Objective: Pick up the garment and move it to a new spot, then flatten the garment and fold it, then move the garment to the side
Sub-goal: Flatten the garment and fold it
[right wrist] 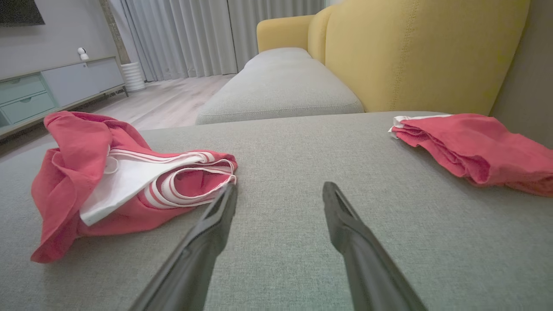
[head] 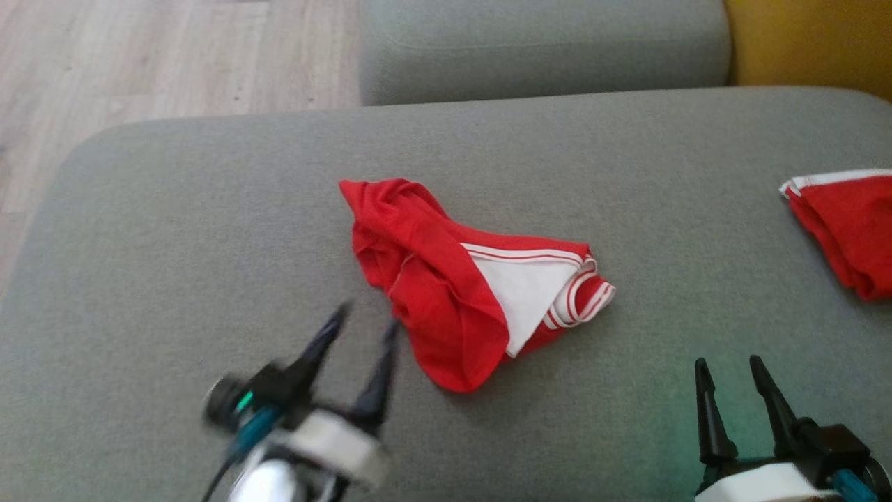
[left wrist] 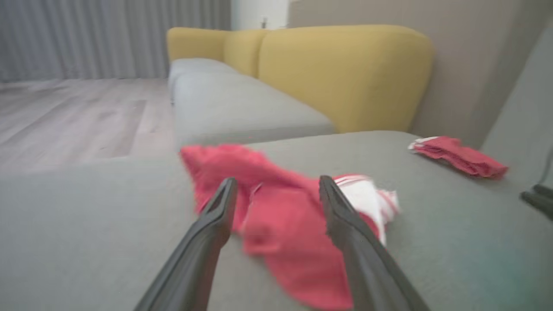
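Garment [head: 474, 279]: you will find it crumpled at the centre of the head view, on the grey sofa cushion [head: 174, 244]. It is red, with a white inner panel and white-striped trim turned out towards the right of the frame. It lies loose, unfolded, and nothing holds it.

Left jaws: wide apart and empty. They show blurred at the lower left of the head view, dark fingers [head: 382, 369] pointing up the frame, tips just beside the garment's lower left edge. They do not touch the cloth. In the left wrist view the garment [left wrist: 281, 224] sits in the gap between the two fingers [left wrist: 211, 229], and that picture is also blurred.

Right jaws: wide apart and empty. They stand at the lower right of the head view, fingers [head: 707, 411] over bare cushion, apart from the garment. In the right wrist view the garment [right wrist: 129, 181] lies at the left of the frame, with the striped trim lining up with the tip of the left finger [right wrist: 216, 220].

Second red garment [head: 843, 230]: note this at the right edge of the head view, lying flatter, white trim uppermost, well apart from the first. It shows at the right in both wrist views [left wrist: 462, 157] [right wrist: 475, 147].

Surroundings: a further grey seat [head: 543, 49] lies along the top of the head view, a yellow backrest [head: 808, 42] at the upper right, pale wood floor [head: 139, 56] at the upper left.
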